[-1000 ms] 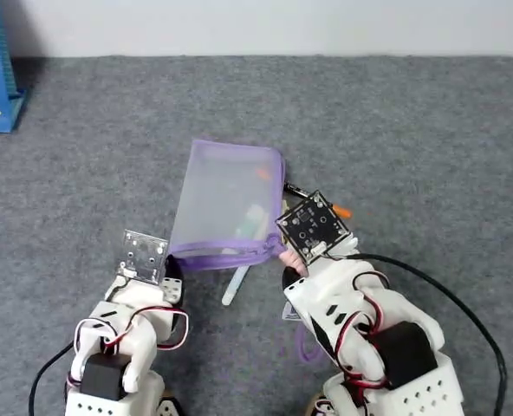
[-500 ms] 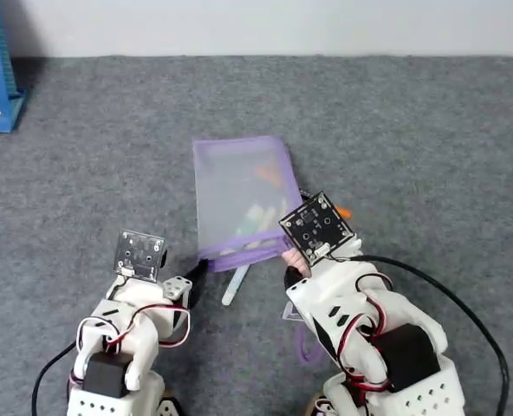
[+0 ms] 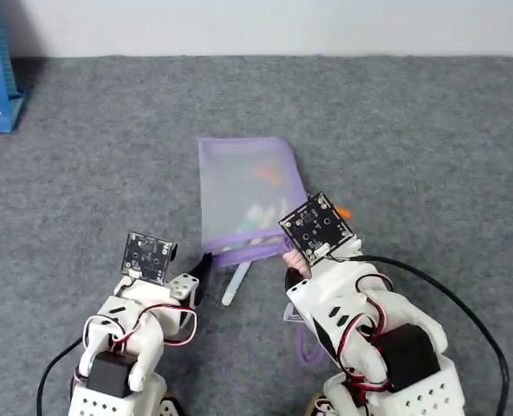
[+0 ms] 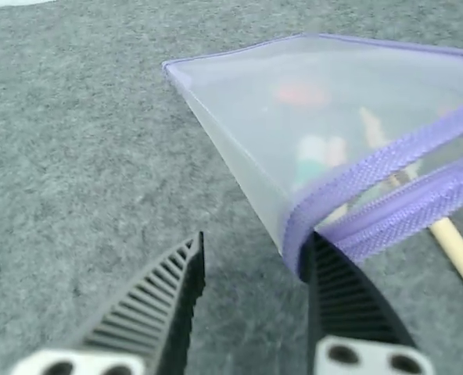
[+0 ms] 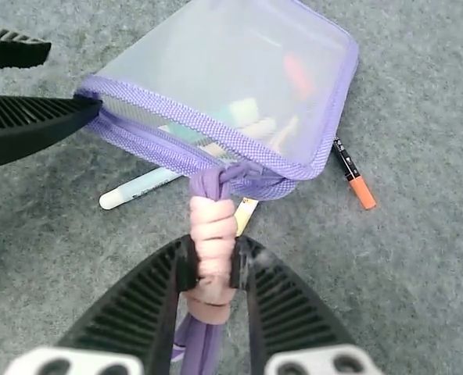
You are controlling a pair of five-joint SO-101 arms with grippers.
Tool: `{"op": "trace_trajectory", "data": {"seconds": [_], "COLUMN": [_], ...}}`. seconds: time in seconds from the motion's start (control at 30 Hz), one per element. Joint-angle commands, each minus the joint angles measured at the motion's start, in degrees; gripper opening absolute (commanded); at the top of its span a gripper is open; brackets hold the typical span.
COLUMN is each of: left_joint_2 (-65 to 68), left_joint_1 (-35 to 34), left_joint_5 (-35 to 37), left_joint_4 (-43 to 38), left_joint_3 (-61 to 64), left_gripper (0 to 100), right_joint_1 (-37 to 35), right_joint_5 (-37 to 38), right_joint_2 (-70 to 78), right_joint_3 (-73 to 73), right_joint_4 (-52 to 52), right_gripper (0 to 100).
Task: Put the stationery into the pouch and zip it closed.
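Pouch [image 3: 243, 186], clear with purple trim, is held up over the grey surface [image 3: 430, 130] between the 2 arms, its zip edge [image 5: 161, 129] turned toward them. Some stationery lies beneath the pouch: an orange piece and a few pale green and white ones show through the wall, though I cannot tell exactly what each one is. At least 2 items are in plain view. A white pen [image 5: 141, 187] lies on the surface partly under the zip edge, and a black pen with an orange cap [image 5: 353, 176] lies just beside the pouch's far side seam. A pale yellow stick [image 5: 245, 212], perhaps a pencil, pokes out past the zip edge, and its other end is beneath the pouch. The right hand [image 5: 212, 254] is clamped on the pink pull [image 5: 213, 234] tied to the zipper, with purple cord trailing below it. The left hand [image 4: 251, 250] is spread apart at the opposite corner of the zip edge, 1 finger touching that corner and the other clear of it, so it grips nothing. The mouth looks open between that corner and the pull. By my reading the filling has not begun, and the loose pens and the zipping remain
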Motion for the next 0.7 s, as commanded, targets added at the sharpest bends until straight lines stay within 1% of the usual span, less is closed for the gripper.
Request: {"op": "trace_trajectory", "data": {"seconds": [0.0,0.07,0.23,0.47,0.53,0.6,0.67], "left_joint_2": [-0.88,-0.88,-0.88,-0.88,-0.88,-0.88,-0.88], "left_joint_1": [0.62,0.70,3.43,3.96,4.04,4.04,3.87], "left_joint_5": [1.14,1.05,1.14,1.41,1.76,2.73,2.11], "left_joint_4": [-1.76,0.00,8.53,8.79,9.23,10.55,13.10], "left_joint_3": [-0.92,-1.63,-7.78,-8.13,-8.22,-8.92,-11.21], "left_gripper": [19,19,19,19,19,19,19], "right_joint_1": [0.31,0.31,0.31,0.22,-0.84,-2.42,-3.03], "right_joint_5": [0.44,0.44,0.44,0.44,0.44,0.35,0.18], "right_joint_2": [-1.01,-1.01,-1.01,-1.01,-1.01,-0.92,-0.92], "right_joint_3": [-3.87,-3.69,-3.52,-3.52,-3.52,-3.52,-3.52], "right_joint_4": [0.31,0.13,-0.13,-0.13,-0.22,-0.13,-0.13], "right_gripper": [0.9,0.9,0.9,0.9,0.9,0.9,0.9]}}
